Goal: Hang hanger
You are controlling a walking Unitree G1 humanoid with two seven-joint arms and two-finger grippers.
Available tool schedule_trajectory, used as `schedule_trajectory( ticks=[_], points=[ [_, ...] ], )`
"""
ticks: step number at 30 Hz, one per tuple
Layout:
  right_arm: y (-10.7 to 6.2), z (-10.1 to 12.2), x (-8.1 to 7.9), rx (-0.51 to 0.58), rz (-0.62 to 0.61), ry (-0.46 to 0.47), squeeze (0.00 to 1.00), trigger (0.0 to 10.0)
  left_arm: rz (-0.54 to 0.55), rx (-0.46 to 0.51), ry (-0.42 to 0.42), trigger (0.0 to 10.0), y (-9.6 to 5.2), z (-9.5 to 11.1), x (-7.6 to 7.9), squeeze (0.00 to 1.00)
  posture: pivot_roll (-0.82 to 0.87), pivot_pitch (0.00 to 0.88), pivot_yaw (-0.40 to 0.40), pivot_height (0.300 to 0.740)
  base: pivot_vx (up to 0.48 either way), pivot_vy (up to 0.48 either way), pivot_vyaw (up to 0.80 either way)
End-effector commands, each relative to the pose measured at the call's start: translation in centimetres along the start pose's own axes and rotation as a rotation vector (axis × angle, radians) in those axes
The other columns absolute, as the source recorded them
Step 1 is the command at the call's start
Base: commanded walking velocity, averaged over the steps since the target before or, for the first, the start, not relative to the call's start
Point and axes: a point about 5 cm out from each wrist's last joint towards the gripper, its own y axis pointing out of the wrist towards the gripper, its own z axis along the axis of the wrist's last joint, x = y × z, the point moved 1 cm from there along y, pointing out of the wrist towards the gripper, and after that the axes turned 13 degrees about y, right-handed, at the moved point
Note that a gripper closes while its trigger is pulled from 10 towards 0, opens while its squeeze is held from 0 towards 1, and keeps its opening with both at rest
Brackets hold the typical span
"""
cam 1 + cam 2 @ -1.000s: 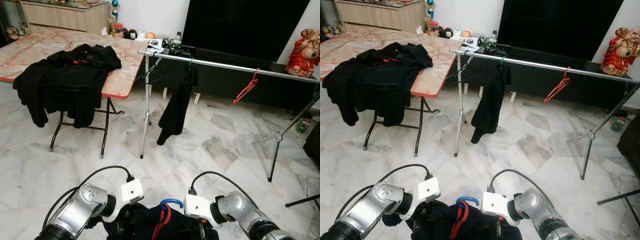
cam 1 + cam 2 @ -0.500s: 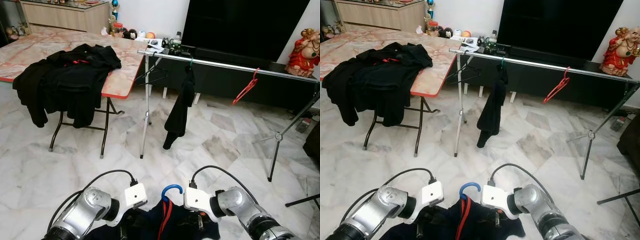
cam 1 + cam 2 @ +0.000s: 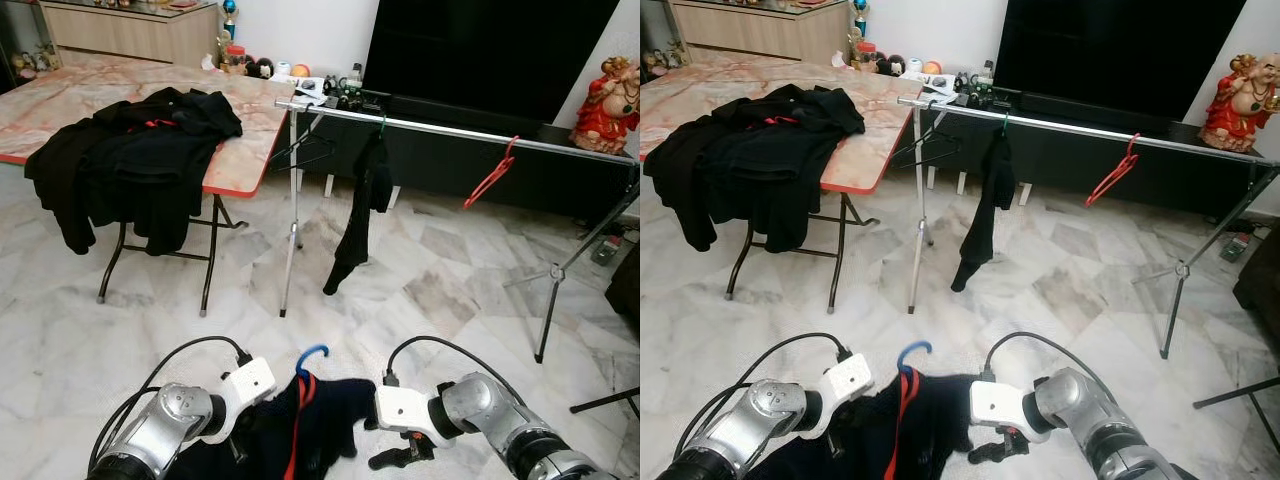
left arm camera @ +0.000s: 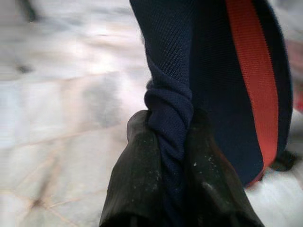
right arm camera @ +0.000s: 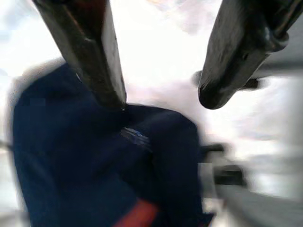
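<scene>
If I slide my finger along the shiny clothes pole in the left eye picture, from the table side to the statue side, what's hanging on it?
Black hanger → black garment on a green hook → red hanger, then the red statue beyond the pole's far end.

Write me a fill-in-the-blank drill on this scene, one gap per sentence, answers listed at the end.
1. The left claw is shut on the navy ____.
2. The right claw has its fingers ____.
3. The hook on the held hanger is ____ in colour.
4. The empty hanger on the rail is ____.

Answers: garment; open; blue; red
</scene>
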Motion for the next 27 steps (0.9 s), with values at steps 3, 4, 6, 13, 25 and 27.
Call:
schedule_trajectory(
  ticks=[3,4,6,13,25,27],
  points=[
    [-0.9,-0.9,1.7,0.068,-0.228,0.154,0.0,10.0,0.23,-0.05,-0.05,0.0,-0.7,-1.8,-1.9,0.0,0.06,0.0,-0.129,0.74,0.0,0.0,0.0],
    [-1.0,-1.3,1.8,0.119,-0.273,0.261,0.0,10.0,0.297,-0.054,-0.107,0.0,-1.0,-2.5,-2.2,0.0,0.06,0.001,-0.126,0.74,0.0,0.0,0.0],
    [-0.8,-2.9,1.5,0.167,-0.375,0.44,0.0,10.0,0.391,-0.086,-0.193,0.0,-1.8,-4.2,-2.3,0.0,0.06,0.004,-0.124,0.74,0.0,0.0,0.0],
    [-0.5,-8.3,-0.7,0.171,-0.631,0.885,0.0,10.0,0.564,-0.212,-0.316,0.0,-3.4,-8.5,-0.8,0.0,0.06,0.004,-0.105,0.74,0.0,0.0,0.0],
    [1.3,-13.7,-7.2,0.076,-0.765,1.344,0.0,10.0,0.684,-0.264,-0.571,10.0,-4.6,-12.1,2.3,0.0,0.07,0.0,-0.084,0.74,0.0,0.0,0.0],
    [1.6,-14.1,-8.1,0.068,-0.771,1.38,0.0,10.0,0.667,-0.288,-0.584,10.0,-4.6,-12.5,3.2,0.0,0.07,0.0,-0.08,0.74,0.0,0.0,0.0]
  ],
)
